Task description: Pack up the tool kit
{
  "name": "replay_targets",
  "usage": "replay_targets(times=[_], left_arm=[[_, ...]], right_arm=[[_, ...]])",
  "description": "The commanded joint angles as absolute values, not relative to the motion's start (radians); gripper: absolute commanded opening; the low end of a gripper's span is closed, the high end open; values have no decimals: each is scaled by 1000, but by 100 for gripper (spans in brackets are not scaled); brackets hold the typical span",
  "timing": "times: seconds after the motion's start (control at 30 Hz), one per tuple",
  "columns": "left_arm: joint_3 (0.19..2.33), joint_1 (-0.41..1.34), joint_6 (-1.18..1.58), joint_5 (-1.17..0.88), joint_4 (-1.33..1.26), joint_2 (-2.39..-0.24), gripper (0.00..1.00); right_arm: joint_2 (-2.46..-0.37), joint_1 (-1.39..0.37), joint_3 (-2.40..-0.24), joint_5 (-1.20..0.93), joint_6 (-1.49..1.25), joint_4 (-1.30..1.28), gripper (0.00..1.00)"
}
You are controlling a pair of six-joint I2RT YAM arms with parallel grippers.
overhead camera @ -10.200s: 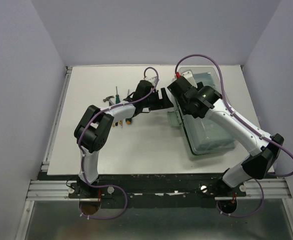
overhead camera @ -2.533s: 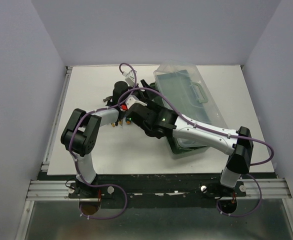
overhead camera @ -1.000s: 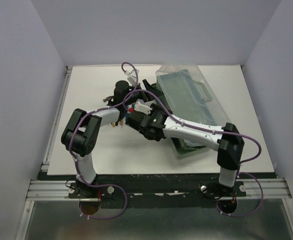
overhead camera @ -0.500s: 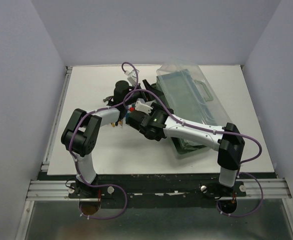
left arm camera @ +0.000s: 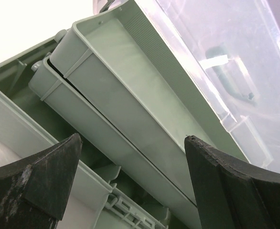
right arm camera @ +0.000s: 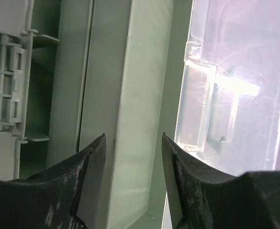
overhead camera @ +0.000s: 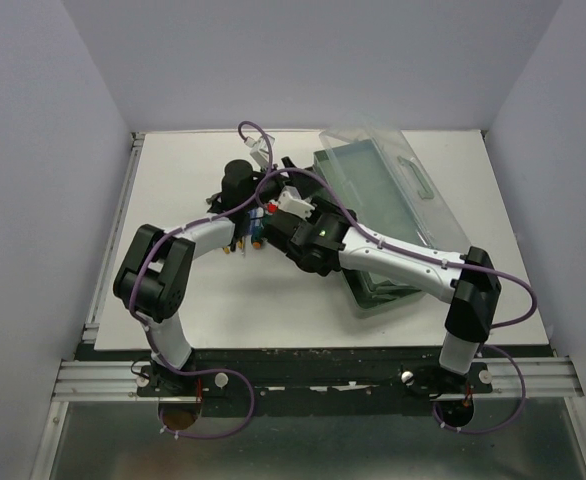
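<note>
Your left gripper (left arm camera: 133,143) has its two black fingers (left arm camera: 44,181) spread wide, and nothing is between them. Right ahead of them is the open toolbox (left arm camera: 4,112), made of smooth grey-green plastic with a thin rim. Two long inner trays sit tilted inside it, like steps. The upper tray (left arm camera: 125,71) has a ribbed side. The lower tray (left arm camera: 94,121) runs straight across the gap between the fingers. A dark slot of open room lies between the lower tray and the box wall, ahead of the left finger. Past the right finger is the clear lid (left arm camera: 216,43), lifted up, with its handle (left arm camera: 231,76) showing through the plastic.

Your right gripper (right arm camera: 133,138) is also unclenched and empty, with a smaller gap. Between its fingers you see a flat, pale tray wall (right arm camera: 140,95). Left of the left finger is a deep slot and a ridged clip (right arm camera: 8,95). Right of the right finger is the shiny lid edge.

From above, both wrists crowd together at the box's left edge, so room there is tight. Small tools (overhead camera: 241,243) lie on the white table (overhead camera: 223,300) just under the left arm; they are too small to name. The table has open room nearer to you.
</note>
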State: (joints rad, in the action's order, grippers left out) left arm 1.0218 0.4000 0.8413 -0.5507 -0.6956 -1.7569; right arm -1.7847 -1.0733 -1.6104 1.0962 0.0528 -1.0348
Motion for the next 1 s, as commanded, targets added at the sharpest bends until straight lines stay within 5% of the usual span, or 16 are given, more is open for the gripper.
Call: replay_targets(times=[0.0,0.97], left_arm=[[1005,387,785,-519,-663,-1684,99],[1069,448,759,-462,-529,-1830,99]], right_arm=[[-1710,-1037,-1589,1175,52,-1051,58],[-1684,-999,-1522,1097,25,-1006,57]])
